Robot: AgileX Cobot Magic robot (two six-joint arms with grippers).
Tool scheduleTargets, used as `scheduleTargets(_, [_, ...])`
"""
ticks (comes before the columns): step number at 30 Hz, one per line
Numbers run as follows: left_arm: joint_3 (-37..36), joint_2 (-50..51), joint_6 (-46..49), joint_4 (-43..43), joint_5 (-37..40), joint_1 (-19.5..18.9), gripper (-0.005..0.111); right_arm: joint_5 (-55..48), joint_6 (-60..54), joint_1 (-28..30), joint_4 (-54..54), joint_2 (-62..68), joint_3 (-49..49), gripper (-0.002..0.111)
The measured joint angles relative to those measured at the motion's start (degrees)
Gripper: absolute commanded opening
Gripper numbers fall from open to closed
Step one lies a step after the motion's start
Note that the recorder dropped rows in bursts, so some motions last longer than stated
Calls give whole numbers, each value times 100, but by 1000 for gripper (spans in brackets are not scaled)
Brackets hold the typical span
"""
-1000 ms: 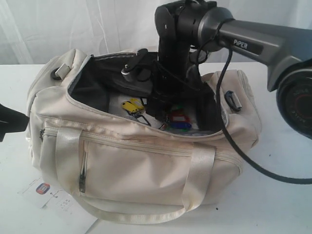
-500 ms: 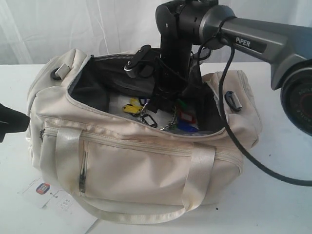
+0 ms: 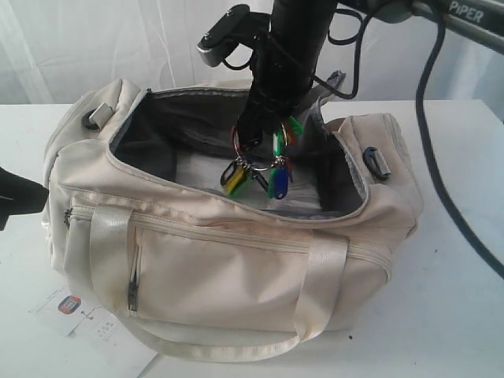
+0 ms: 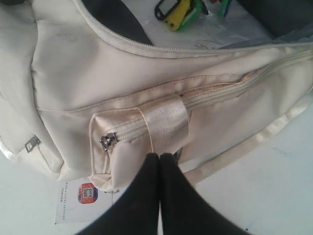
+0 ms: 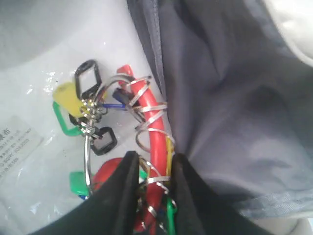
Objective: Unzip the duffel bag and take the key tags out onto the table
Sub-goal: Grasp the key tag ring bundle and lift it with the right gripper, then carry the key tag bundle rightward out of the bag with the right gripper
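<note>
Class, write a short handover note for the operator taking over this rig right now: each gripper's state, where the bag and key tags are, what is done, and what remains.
Grippers: the left gripper is shut and empty, by the front of the duffel bag. The right gripper is shut on the key tags.
Positions: the bag sits on the table. The tags hang over its open mouth and appear to be off the bag's floor.
Done: the top zipper is open and the tags are gripped.
Left: carry the tags past the rim, set them on the table and release.
</note>
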State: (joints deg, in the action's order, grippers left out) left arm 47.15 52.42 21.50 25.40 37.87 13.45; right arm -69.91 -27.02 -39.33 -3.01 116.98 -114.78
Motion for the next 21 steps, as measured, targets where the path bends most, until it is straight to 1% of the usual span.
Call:
scheduleTargets(3, [0,0,0,9,0,0,0,0,56,0,234,-124,0,0])
scheduleTargets(9, [0,0,13,13,0,0,0,-10,115,0,1129,-449,0,0])
scheduleTargets(16, [0,0,62,13,-67,0,0,-21,366,0,1235,-1235,232,0])
scheduleTargets(21, [0,0,86,13,-134,0,0,-21,596,0,1285,-2165,772,0])
